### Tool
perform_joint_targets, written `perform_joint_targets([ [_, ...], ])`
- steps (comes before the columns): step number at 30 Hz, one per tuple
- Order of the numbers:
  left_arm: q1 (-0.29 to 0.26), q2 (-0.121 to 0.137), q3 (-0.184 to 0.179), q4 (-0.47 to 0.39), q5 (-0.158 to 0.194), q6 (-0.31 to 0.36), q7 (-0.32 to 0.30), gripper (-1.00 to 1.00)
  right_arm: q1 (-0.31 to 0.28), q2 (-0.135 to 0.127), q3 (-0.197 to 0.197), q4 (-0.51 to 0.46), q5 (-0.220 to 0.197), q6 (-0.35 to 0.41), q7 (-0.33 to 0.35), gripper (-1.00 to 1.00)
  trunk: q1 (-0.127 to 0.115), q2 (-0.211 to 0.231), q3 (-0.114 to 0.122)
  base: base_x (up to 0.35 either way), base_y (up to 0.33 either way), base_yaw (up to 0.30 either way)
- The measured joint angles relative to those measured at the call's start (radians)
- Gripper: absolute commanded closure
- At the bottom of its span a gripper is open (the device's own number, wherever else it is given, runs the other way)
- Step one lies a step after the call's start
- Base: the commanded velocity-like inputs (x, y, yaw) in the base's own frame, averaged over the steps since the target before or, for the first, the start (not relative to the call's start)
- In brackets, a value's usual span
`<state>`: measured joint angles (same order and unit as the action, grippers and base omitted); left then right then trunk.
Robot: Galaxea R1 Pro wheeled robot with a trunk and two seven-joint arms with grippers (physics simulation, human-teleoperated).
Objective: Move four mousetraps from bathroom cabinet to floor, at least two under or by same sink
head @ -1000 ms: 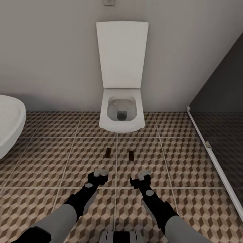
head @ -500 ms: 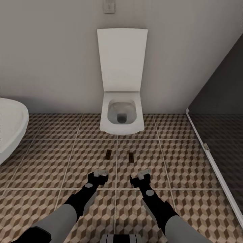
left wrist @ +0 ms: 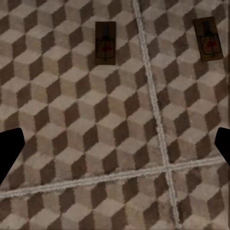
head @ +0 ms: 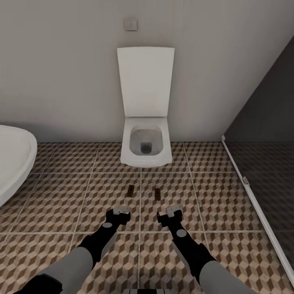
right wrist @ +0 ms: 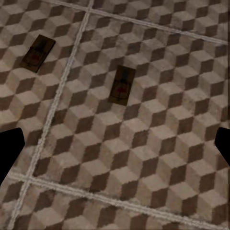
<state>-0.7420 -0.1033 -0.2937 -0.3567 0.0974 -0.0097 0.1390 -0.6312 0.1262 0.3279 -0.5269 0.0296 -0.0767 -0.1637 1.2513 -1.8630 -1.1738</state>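
Light: even and soft, no clear source from my head view.
Shadows: faint, a dim patch under the toilet point(head: 145, 141).
Glare: none on the floor point(head: 61, 196).
Dark zone: the panel point(head: 265, 134) to my right reads dim grey.
Sharpness: my wrist views look soft and smeared; tile edges blur.
Distortion: wall lines lean at the edges.

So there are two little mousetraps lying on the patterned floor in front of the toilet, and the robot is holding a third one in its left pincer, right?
Not quite. Two mousetraps do lie on the patterned floor in front of the toilet, but the left pincer holds nothing: the left wrist view shows its fingers spread apart over bare tiles.
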Motion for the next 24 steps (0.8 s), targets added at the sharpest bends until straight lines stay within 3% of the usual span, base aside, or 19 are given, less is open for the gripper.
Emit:
perform_joint_targets([
  [24, 0.000, 0.000, 0.000, 0.002, 0.000, 0.000, 0.000, -1.00, 0.000, 0.000, 0.000, 0.000, 0.001, 0.000, -0.001, -1.00, -0.092, 0.168, 0.114, 0.000, 0.000, -0.061],
])
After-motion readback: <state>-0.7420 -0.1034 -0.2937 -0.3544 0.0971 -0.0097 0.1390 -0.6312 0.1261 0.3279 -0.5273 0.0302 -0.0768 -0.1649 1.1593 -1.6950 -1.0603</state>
